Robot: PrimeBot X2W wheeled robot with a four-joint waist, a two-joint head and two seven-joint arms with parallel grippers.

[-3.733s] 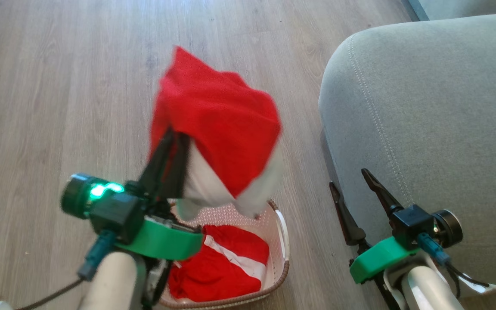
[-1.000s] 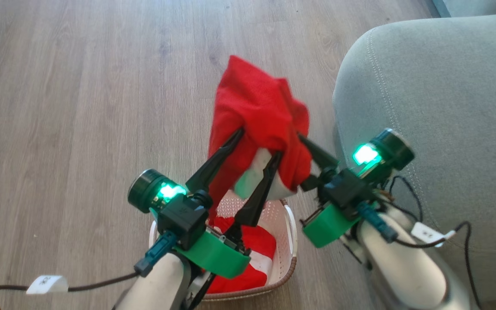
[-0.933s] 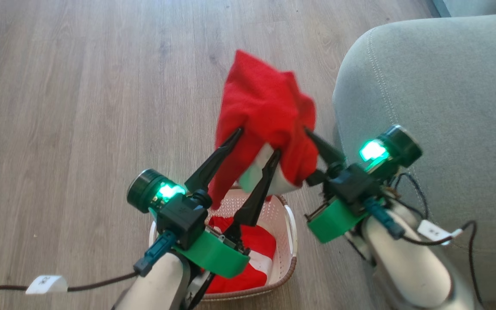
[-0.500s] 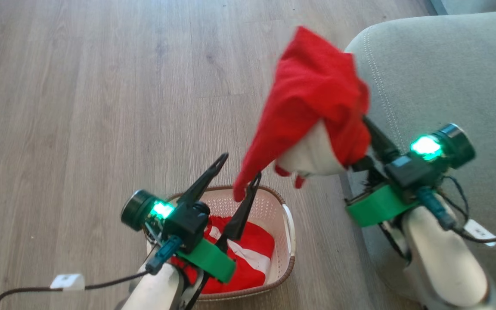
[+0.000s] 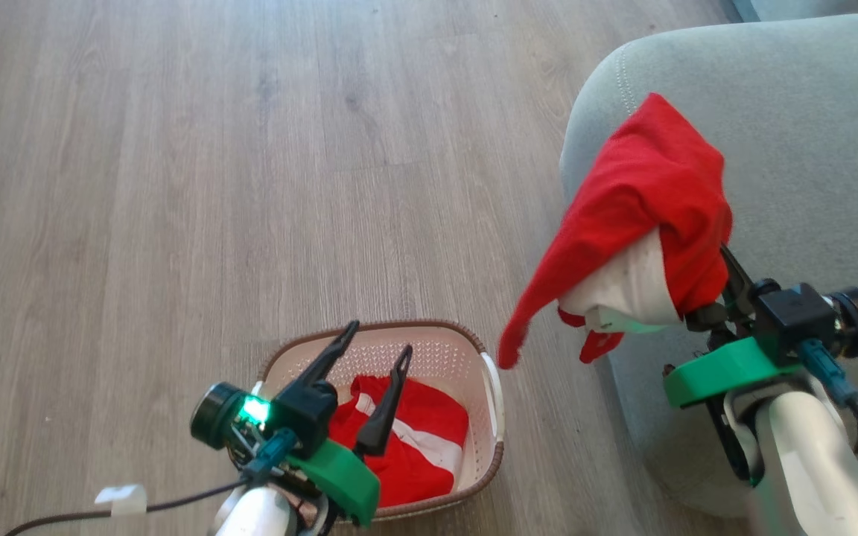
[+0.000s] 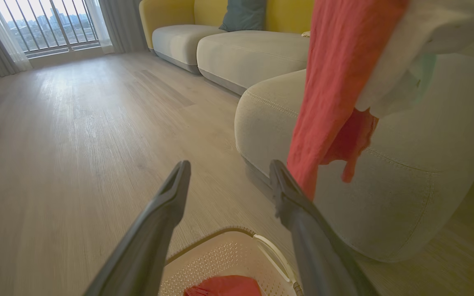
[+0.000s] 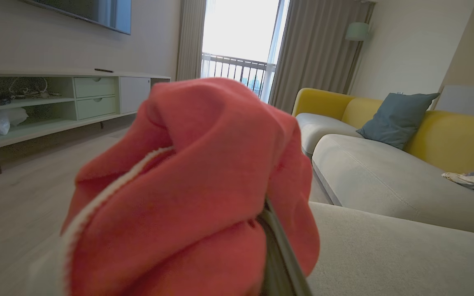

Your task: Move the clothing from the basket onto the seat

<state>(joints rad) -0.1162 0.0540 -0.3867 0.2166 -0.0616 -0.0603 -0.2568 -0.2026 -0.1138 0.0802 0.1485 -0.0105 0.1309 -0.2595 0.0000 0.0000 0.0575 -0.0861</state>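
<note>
Right gripper (image 5: 727,268) was clamped on the held garment (image 5: 645,193). Its fingers were buried in the bunch, so I couldn't see which fold they had. The garment was in the air over the near corner of the seat (image 5: 809,149): most of the bulk was above the cushion, white panel (image 5: 626,286) underneath, and one long red tail hung off the edge toward the basket (image 5: 429,327). Left wrist view showed that tail hanging free alongside the cushion corner, above the floor (image 5: 176,186).

Left gripper (image 5: 380,336) was spread wide with nothing in it, hovering over the basket. The second garment (image 5: 407,439) lay crumpled on the basket floor, red with a white band across it.

Handling read: light, limp fabric with zero stiffness — it draped wherever the pinch left it, and I expected it to sag and swing on any fast move. Not fragile, and it didn't look slippery.

The risk I saw was the tail dragging the rest off the seat edge on release, so I judged it needed to go further in over the cushion first. For the second one I'd have pinched a raised fold near the middle of the heap — not the flat white band — and kept the fingertips off the perforated wall.
</note>
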